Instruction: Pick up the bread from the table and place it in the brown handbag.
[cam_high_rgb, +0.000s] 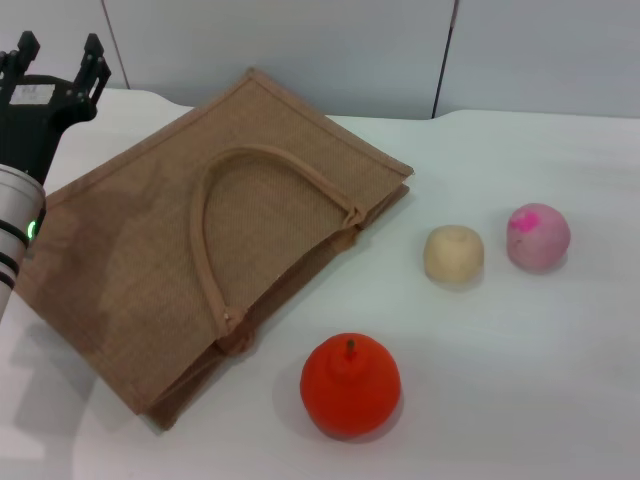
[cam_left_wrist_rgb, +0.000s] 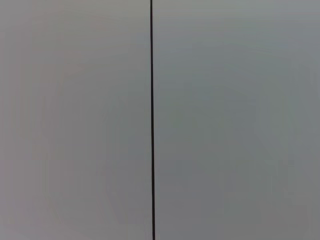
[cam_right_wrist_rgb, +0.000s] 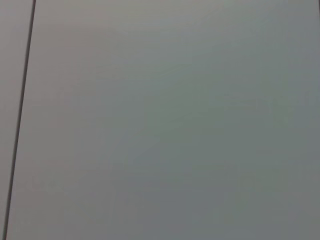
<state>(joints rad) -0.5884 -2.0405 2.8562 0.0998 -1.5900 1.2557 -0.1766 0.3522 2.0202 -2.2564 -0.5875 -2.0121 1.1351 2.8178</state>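
The brown handbag (cam_high_rgb: 130, 260) lies flat on the white table (cam_high_rgb: 520, 380), left of centre in the head view, with its looped handle (cam_high_rgb: 205, 215) resting on top. The bread is in the head view, right of the bag. My left gripper (cam_high_rgb: 60, 48) is raised at the far left, above the bag's back corner, open with nothing between its fingers. The right gripper does not show in any view. Both wrist views show only grey wall panels with a dark seam.
An orange fruit (cam_high_rgb: 350, 385) sits near the table's front, right of the bag's mouth. A small beige bun (cam_high_rgb: 454, 252) and a pink round bun (cam_high_rgb: 538, 236) lie farther right. Grey wall panels (cam_high_rgb: 300, 50) stand behind the table.
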